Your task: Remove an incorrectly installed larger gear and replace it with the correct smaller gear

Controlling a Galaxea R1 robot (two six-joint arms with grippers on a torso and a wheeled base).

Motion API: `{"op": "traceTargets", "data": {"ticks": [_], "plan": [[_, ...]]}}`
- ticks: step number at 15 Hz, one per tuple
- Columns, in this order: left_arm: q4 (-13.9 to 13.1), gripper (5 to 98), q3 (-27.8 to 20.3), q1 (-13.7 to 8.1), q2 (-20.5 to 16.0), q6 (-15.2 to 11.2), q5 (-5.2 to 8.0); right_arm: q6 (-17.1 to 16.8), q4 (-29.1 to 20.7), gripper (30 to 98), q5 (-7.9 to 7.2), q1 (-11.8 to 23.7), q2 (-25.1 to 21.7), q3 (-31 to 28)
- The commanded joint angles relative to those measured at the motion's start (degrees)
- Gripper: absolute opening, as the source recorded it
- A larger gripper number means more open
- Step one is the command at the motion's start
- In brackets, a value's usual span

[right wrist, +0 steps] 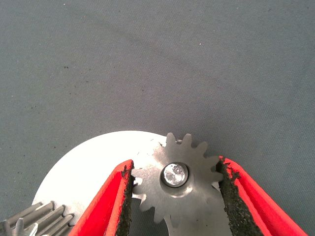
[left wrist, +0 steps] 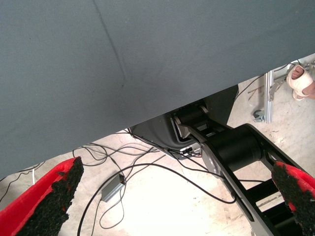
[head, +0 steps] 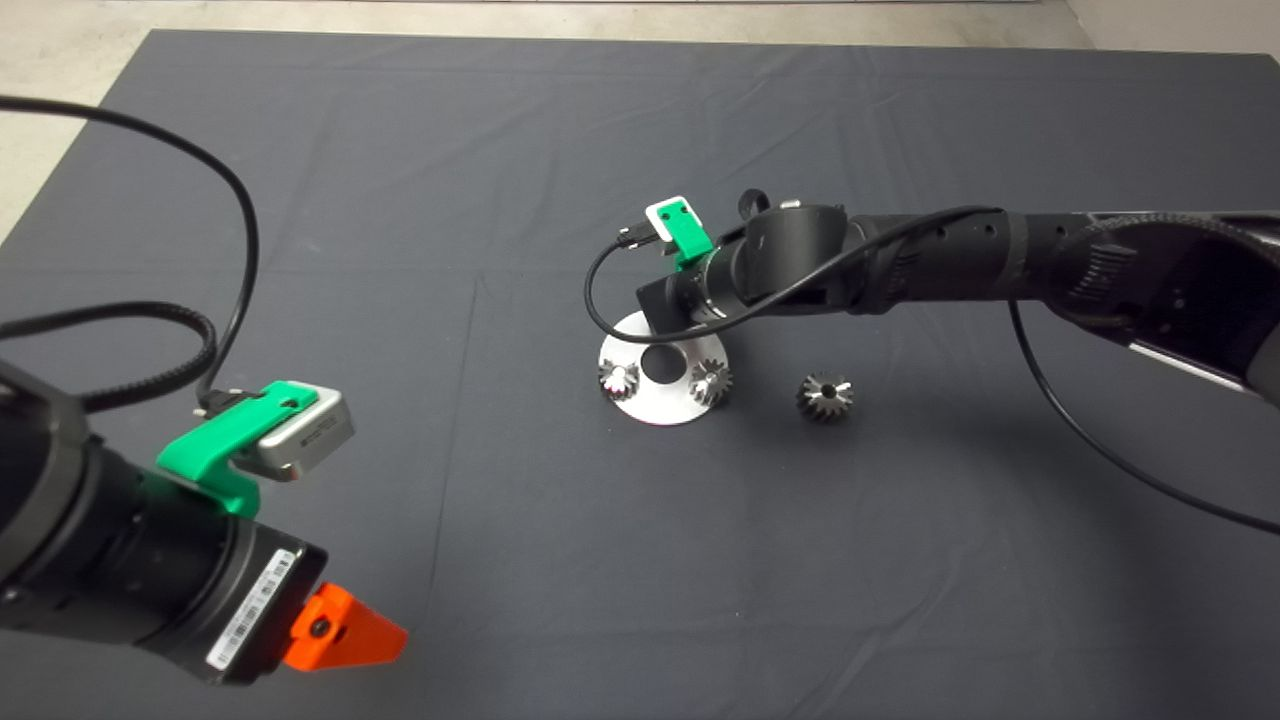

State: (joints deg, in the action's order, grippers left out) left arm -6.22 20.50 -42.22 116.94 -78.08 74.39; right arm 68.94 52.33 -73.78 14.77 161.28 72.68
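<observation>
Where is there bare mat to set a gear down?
Bare mat: the stretch between the left gripper and the white plate, and the near strip in front of the plate and the larger gear. Crowded: the plate, where the right gripper clasps the smaller gear beside two pinned gears.

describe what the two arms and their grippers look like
Both arms are black and tubular with looping black cables. The left arm has a white barcode label, a green bracket holding a silver camera and an orange-red finger. The right arm has a green-and-white bracket. The right gripper has red fingers with rough black pads.
</observation>
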Motion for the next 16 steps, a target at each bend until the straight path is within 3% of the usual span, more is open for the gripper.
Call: {"op": "traceTargets", "data": {"ticks": [1, 4, 5, 6, 7, 11, 13, 14, 15, 16], "plan": [[-0.73, 98.1, -0.22, -0.33, -0.26, -0.23, -0.03, -0.03, -0.13, 43.5, -0.4, 1.49, 0.22, -0.71], [-0.73, 98.1, -0.13, -0.33, -0.17, -0.23, -0.03, 0.06, -0.47, 47.7, -0.75, 1.83, -0.3, -2.18], [-0.73, 98.1, -0.13, -0.33, -0.17, -0.23, -0.03, 0.06, -3.13, 47.8, -2.38, 2.93, -1.3, -7.21], [-0.73, 98.1, -0.13, -0.33, -0.26, -0.23, -0.03, 0.39, -6.28, 47.8, -6.15, 7.42, -3.16, -12.32], [-0.73, 98.1, -0.05, -0.33, -0.35, -0.23, 0.06, 0.92, -9.5, 50.3, -8.79, 12.25, -4.98, -17.26], [-0.73, 98.1, 0.74, -0.33, -1.75, -0.23, 0.41, 0.67, -34.76, 54.9, -9.37, 27.28, -21.42, -32.74], [-0.81, 98.1, 0.43, -0.33, -1.27, 0.27, 0.07, 0.89, -46.68, 57.9, -9.45, 29.98, -27.26, -37.12], [-0.81, 98.1, -0.31, -0.75, 1.63, 0.74, -0.03, 1.71, -51.85, 58.5, -9.28, 30.23, -30.41, -42.05], [-0.81, 98.1, 1.57, -0.85, 3.95, 0.74, 1.15, 5.54, -53.81, 62.7, -9.45, 30.32, -32.19, -45.76], [-0.81, 98.1, 3.72, -0.85, 4.09, 0.65, 4.3, 10.13, -55.75, 62.8, -9.54, 30.32, -34.21, -49.16]]}}
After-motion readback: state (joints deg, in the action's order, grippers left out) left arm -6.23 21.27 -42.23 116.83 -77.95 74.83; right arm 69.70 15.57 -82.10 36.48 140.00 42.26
